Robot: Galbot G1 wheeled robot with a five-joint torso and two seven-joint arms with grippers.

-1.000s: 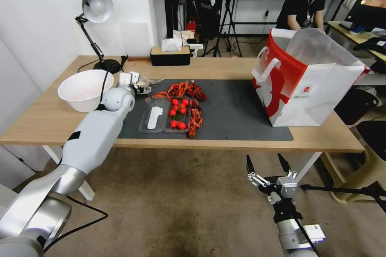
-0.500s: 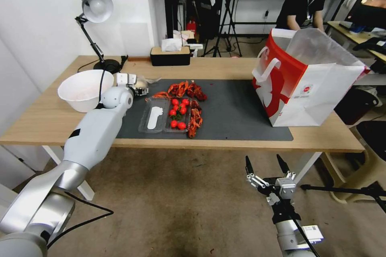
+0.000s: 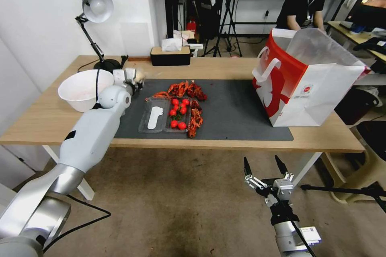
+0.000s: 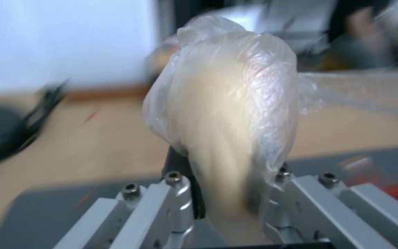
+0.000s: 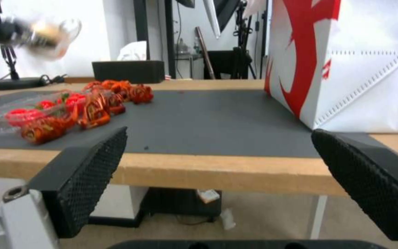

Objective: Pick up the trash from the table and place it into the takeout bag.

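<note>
- Light-wood table (image 3: pixel 225 68), dark mat (image 3: pixel 237 112).
- Left gripper (image 3: pixel 134 78): clenched on bagged bun (image 4: pixel 226 103), raised over the mat's left rear corner; fingertips hidden by plastic.
- Right gripper (image 3: pixel 263 164): spread wide, empty, in front of the table's front edge.
- Takeout bag (image 3: pixel 309 84): mat's right end, top open.

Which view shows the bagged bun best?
The left wrist view: the bagged bun is large and close, clamped in the left end effector. The head view shows it small at the mat's far left corner; the right wrist view shows a distant blur.
</note>
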